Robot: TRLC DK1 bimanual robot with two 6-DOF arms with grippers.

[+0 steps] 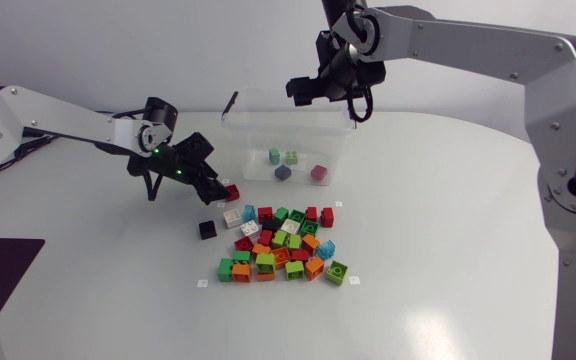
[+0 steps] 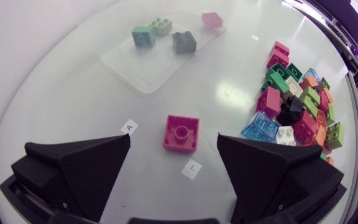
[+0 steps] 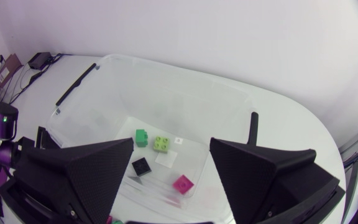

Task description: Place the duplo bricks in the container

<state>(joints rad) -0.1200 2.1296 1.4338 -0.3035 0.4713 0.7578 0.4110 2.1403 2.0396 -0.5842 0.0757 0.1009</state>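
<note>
in the head view the left claw (image 1: 211, 185) covers a small part of the magenta brick (image 1: 231, 191) just in front of the container (image 1: 286, 135), and its fingers are hard to judge there. the left wrist view settles it (fingers wide apart, the brick flat on the desk (image 1: 428, 250) between them, touched by neither). that view also cuts off part of the brick pile (image 1: 283, 245), which lies farther out from the container than the magenta brick; its pieces crowd together so that some are half hidden. a black brick (image 1: 207, 229) sits alone beside the pile, on the left arm's side. the right claw (image 3: 171, 143) hangs above the container, fingers apart and holding nothing, and they leave the container's near wall in sight in the head view. inside the container lie a green brick (image 3: 142, 135), a lime brick (image 3: 161, 144), a dark brick (image 3: 142, 166) and a pink brick (image 3: 183, 183). two paper labels (image 2: 129, 127) lie by the magenta brick, and black clips (image 3: 252, 127) stand at the container's ends.
</note>
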